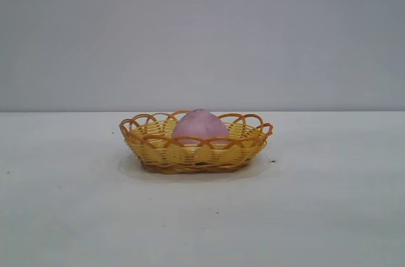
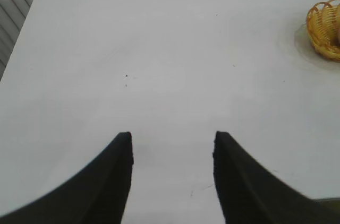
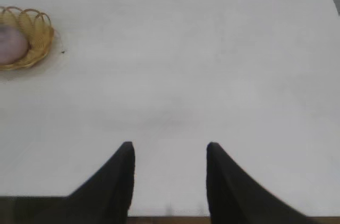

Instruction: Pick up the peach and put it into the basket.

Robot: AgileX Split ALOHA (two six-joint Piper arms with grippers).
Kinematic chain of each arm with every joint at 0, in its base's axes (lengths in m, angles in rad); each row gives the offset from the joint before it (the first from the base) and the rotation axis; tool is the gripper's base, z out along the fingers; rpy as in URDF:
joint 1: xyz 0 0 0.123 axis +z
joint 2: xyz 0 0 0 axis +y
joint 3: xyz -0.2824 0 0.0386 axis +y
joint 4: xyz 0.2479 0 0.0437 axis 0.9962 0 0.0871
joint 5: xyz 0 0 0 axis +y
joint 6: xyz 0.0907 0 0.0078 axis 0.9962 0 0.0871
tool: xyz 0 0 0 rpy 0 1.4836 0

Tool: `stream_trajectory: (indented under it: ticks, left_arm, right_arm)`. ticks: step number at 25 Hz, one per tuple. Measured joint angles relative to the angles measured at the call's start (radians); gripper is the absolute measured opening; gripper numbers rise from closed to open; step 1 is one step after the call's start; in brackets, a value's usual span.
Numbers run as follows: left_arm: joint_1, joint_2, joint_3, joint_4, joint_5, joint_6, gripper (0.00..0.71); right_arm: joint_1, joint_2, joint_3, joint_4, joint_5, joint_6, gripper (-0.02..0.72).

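Nearest the outside camera lies a bare stretch of pale counter (image 1: 202, 216), and past it, about midway across, sits the basket (image 1: 190, 153), a shallow oval of yellow weave with an orange-brown looped rim. Inside it rests the peach (image 1: 200, 124), a dull pink-mauve dome that rises above the rim and sits near the basket's middle, with loops of the rim showing on both sides of it. A small dark speck lies on the counter just beside the basket's right end. Neither arm shows in the outside view. From the left wrist camera, the left hand (image 2: 172, 147) hangs over bare counter with its two dark fingers (image 2: 114, 176) spread apart and nothing between them; the basket (image 2: 325, 27) shows only in part at the edge of that picture, well apart from the hand. From the right wrist camera, the right hand (image 3: 170, 152) is likewise released, its fingers (image 3: 228, 181) parted over bare counter and holding nothing; the basket (image 3: 37, 38) sits well apart from it near the picture's edge, with the peach (image 3: 11, 44) visible inside it as a pale mauve lump.
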Motion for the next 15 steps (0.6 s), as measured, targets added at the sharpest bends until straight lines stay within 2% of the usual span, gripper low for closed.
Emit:
stream_trajectory:
  ticks: [8,15]
  left_arm:
    - [0.0,0.0,0.0,0.0,0.0,0.0,0.346]
    - [0.0,0.0,0.0,0.0,0.0,-0.002,0.346]
  right_arm:
    - [0.0,-0.191,0.12,0.011,-0.073,-0.032,0.269]
    - [0.052,-0.197,0.12,0.014,-0.082,-0.04,0.269]
